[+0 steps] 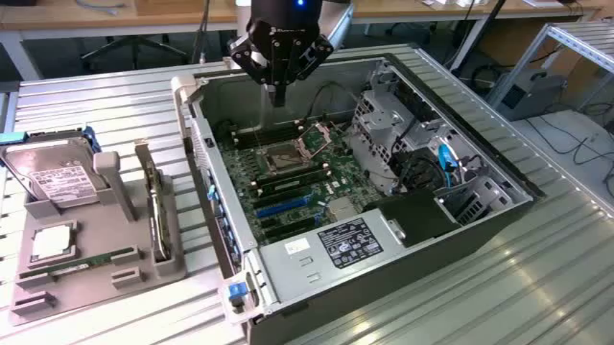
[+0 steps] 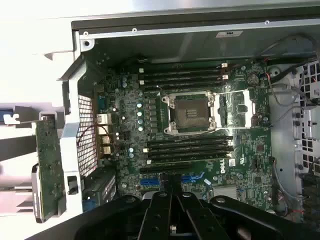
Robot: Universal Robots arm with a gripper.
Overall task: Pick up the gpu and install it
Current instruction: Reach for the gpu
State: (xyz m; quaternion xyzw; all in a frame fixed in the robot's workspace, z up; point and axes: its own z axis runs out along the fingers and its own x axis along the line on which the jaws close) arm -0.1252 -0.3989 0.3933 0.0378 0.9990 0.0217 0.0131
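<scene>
Open computer case (image 1: pixel 403 284) holds motherboard (image 1: pixel 280 188); grey holder (image 1: pixel 106 284) carries hard drive (image 1: pixel 53 176), RAM stick (image 1: pixel 86 263), upright gpu (image 1: pixel 155 208). Tool (image 1: pixel 278 97) clenched, empty, above case.

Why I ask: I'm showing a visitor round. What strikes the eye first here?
The open grey metal computer case sits in the middle, its green motherboard laid bare. The black gripper hangs shut and empty above it; the thin gpu card stands on edge in a grey holder at the exterior view's left.
</scene>
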